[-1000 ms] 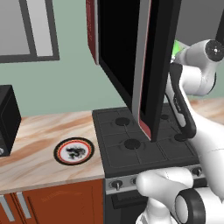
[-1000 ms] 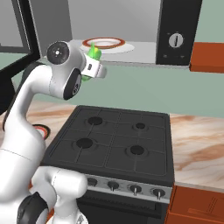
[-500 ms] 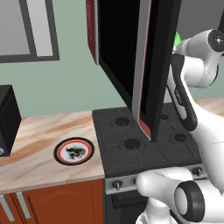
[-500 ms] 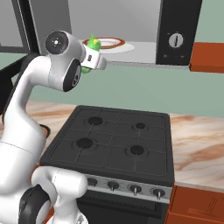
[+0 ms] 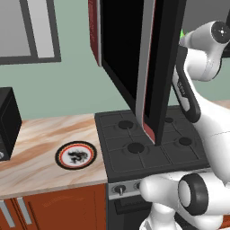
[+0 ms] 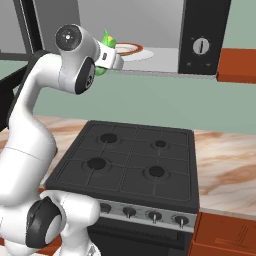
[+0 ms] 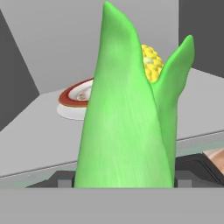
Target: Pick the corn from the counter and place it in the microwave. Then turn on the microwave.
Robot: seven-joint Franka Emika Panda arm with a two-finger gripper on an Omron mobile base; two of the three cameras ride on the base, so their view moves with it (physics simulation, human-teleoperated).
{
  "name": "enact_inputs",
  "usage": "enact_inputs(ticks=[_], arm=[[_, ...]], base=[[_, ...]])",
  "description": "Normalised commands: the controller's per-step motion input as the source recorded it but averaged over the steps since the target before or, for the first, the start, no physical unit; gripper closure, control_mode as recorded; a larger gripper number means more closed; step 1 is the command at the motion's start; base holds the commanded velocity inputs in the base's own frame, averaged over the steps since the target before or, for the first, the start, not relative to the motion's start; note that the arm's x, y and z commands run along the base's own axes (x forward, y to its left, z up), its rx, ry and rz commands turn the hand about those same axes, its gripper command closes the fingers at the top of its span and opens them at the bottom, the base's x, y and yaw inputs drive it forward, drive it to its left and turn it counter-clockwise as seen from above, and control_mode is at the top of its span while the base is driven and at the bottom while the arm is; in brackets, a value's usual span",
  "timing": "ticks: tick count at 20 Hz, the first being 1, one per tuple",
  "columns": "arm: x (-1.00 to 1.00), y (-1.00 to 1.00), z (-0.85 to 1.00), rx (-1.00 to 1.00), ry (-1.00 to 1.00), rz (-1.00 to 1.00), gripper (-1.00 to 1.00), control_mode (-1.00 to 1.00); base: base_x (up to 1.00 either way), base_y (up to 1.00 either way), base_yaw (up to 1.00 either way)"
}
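gripper point(image 6: 111, 50) holding corn point(image 7: 131, 118) between wide-set jaws | corn hanging at microwave point(image 6: 200, 45) mouth, plate point(image 7: 76, 98) inside at 10 o'clock | robot should be easing it inward level, clearing the sill, releasing low beside plate

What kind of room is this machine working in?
A kitchen, it seems, computer-drawn: a black gas stovetop, an open microwave above it, and a marble-look counter on wooden cabinets.
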Motion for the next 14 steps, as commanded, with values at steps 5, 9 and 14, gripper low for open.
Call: enact_inputs(ticks=[5,9,14], arm=[[0.23,0.0,0.2,-0.01,-0.01,0.01,1.0,-1.0],[0.28,0.0,0.1,-0.01,0.0,0.02,1.0,-1.0],[0.25,0.0,0.07,-0.01,0.0,0.02,1.0,-1.0]], base=[[0.0,0.0,0.0],[0.0,0.0,0.0],[0.0,0.0,0.0]])
